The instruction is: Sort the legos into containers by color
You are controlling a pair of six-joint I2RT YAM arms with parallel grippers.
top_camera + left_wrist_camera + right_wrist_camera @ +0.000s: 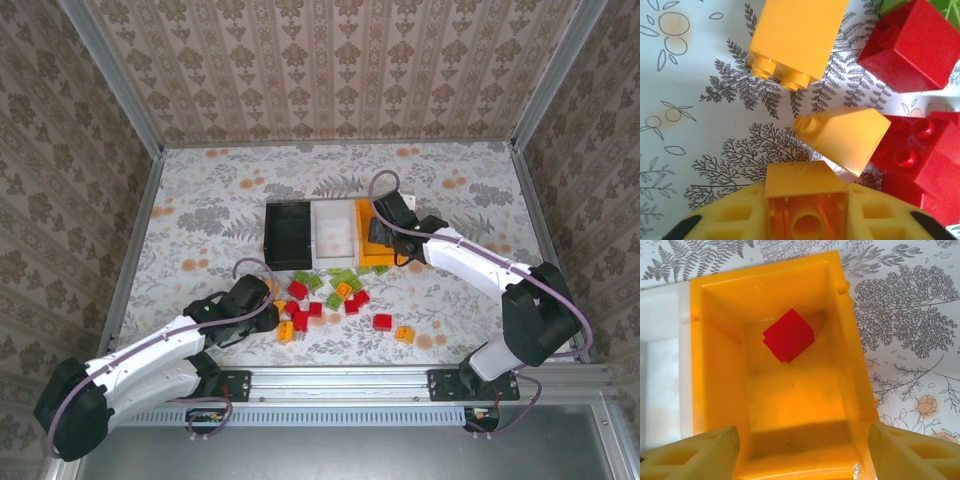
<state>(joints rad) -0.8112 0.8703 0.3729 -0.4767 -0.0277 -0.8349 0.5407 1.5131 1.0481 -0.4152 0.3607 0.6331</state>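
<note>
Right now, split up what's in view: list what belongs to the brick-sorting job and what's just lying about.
Job:
- loose bricks
- orange brick in the left gripper
- red brick in the orange bin
- black bin
- white bin

Just there:
- flowered table cover
- metal rail
- papered walls
</note>
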